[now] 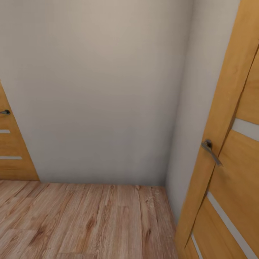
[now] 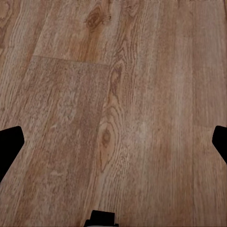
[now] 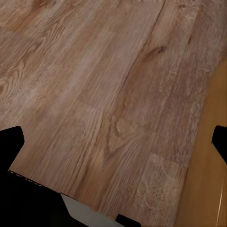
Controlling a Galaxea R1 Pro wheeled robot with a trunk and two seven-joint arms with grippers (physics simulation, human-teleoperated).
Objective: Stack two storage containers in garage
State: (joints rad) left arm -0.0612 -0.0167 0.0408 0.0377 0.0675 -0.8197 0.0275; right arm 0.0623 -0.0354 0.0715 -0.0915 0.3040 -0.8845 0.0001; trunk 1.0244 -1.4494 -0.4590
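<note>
Here the head view faces a plain beige wall (image 1: 100, 90) in a corner, with light wood-plank flooring (image 1: 82, 219) below, an orange wooden door (image 1: 230, 172) with a metal handle (image 1: 211, 151) at right and another door (image 1: 12, 147) at left. Both wrist views look down on planks: the left gripper (image 2: 113, 142) and right gripper (image 3: 116, 142) stand wide apart, holding nothing.

Left gripper (image 2: 113, 142) spread wide, empty, right gripper (image 3: 113, 142) likewise
</note>
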